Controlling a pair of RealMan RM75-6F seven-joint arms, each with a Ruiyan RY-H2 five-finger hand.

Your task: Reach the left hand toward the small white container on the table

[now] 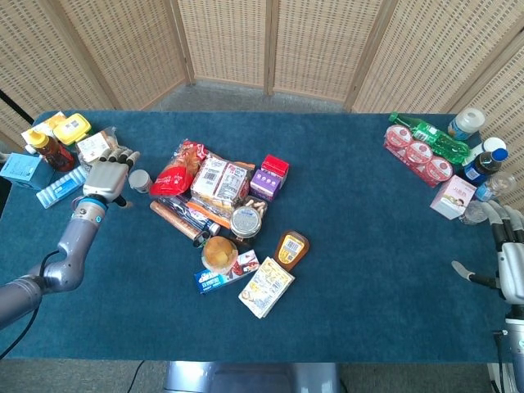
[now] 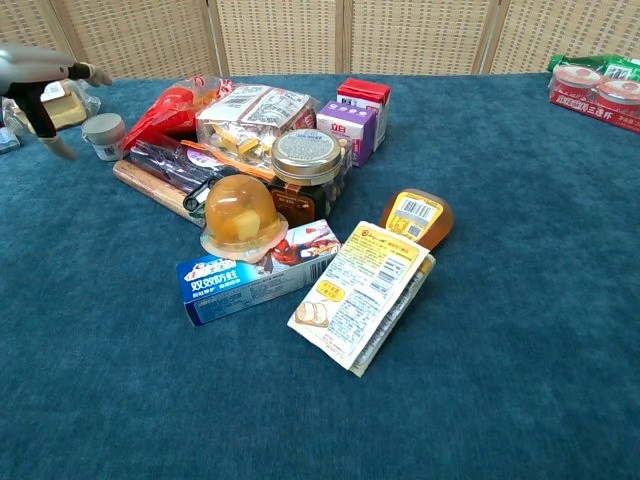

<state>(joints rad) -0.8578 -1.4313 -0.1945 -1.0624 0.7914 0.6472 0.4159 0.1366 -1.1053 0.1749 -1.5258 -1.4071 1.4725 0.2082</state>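
The small white container (image 1: 141, 181) stands upright on the blue cloth, just left of the snack pile; the chest view shows the same container (image 2: 104, 136) at the far left. My left hand (image 1: 102, 178) hovers immediately left of it with fingers spread and nothing held. In the chest view the left hand (image 2: 45, 70) comes in from the upper left, above and slightly left of the container, not touching it. Over the table's right edge my right hand (image 1: 509, 266) is open and empty.
A pile of snack packs, a jar (image 1: 245, 221) and a jelly cup (image 1: 219, 252) fills the middle. Yellow tubs (image 1: 72, 128), a sauce bottle and a blue pack (image 1: 61, 187) lie behind and beside the left hand. Bottles and a pink box (image 1: 452, 196) sit far right.
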